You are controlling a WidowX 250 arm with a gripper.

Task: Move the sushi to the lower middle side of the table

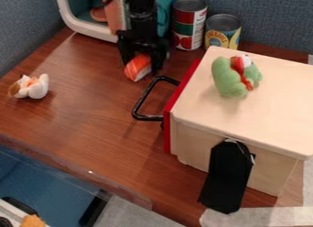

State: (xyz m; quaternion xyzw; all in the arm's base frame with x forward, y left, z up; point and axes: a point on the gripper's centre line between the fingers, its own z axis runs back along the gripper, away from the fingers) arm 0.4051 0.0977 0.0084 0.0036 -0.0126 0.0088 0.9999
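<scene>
The black gripper (142, 66) hangs at the upper middle of the table (92, 125), just in front of the open white-rimmed box and left of the cans. Between its two fingers is the orange-and-white striped sushi (138, 68), and the gripper is shut on it. The sushi's lower end shows below the fingers, slightly tilted, close to the tabletop. Its upper part is hidden by the gripper. Whether the sushi touches the table cannot be told.
A wooden box (245, 116) with a black handle (142, 100) stands at right, a green plush toy (233, 77) on top and a black object (227, 178) at its front. Cans (188, 24) stand behind. A small white-and-brown plush (32, 86) lies at left.
</scene>
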